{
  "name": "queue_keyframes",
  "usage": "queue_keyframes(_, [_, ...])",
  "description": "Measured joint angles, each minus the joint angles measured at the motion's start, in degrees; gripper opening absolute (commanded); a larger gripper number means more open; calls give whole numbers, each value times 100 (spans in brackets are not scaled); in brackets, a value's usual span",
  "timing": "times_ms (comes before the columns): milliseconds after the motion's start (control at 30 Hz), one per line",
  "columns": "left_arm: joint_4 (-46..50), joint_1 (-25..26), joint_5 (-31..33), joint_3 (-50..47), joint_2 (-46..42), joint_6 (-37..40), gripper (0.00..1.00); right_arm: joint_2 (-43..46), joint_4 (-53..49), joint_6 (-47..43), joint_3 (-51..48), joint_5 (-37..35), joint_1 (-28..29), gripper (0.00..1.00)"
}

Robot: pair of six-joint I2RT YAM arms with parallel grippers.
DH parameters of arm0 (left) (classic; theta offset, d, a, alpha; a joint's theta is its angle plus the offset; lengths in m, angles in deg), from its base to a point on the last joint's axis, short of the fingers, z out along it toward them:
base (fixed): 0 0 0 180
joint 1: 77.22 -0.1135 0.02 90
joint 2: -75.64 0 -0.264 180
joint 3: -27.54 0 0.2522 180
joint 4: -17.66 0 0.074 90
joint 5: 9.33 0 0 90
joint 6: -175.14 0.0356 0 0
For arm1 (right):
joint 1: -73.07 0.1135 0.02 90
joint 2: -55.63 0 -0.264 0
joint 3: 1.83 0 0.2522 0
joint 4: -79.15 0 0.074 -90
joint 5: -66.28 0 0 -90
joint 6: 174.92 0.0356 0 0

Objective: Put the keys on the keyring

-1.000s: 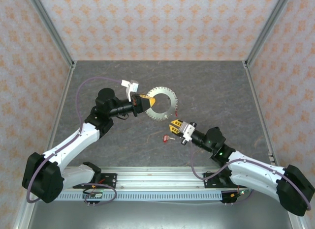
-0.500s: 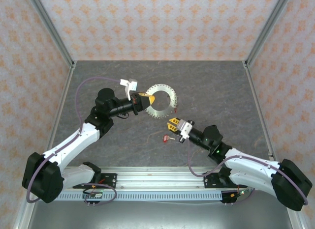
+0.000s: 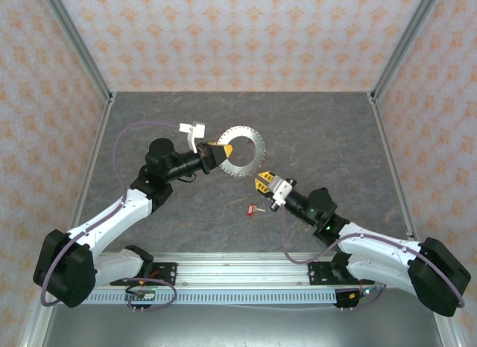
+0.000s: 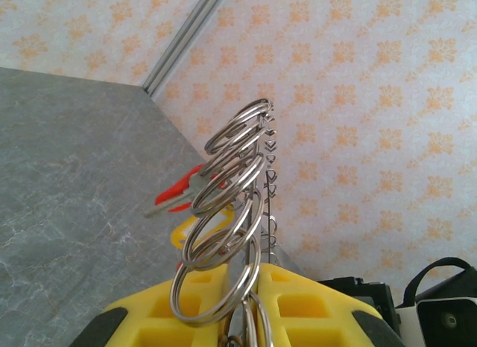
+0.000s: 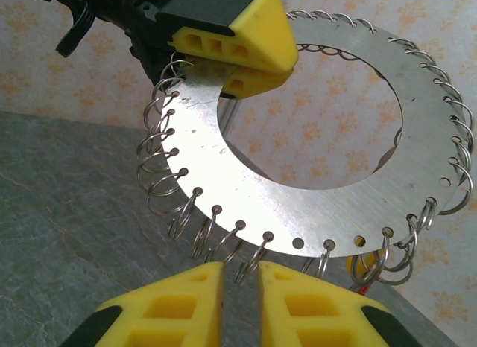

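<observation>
Right wrist view: left fingers [image 5: 253,34] clamp the keyring [image 5: 246,205]; right fingers [image 5: 179,302] nearly closed, grip unclear; tugging may twist it loose.

Beyond the left gripper [image 3: 223,150], the walls [image 3: 238,34] are showing a pale peach paper with small orange flower motifs. Grey metal posts [image 3: 79,45] are running up the corners. Under the right gripper [image 3: 261,182], a dark grey floor [image 3: 320,131], looking like stone, is taking soft, even light.
</observation>
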Motion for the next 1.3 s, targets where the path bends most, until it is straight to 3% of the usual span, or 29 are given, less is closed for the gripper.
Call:
queue_keyframes(700, [-184,109,367,-122,-188,-330,0,-675,391,-9,280,-444,31,22])
queue_keyframes(1300, [-367,146,511,-173,-225,-494,0,-883,861,164,280,-837,31,17])
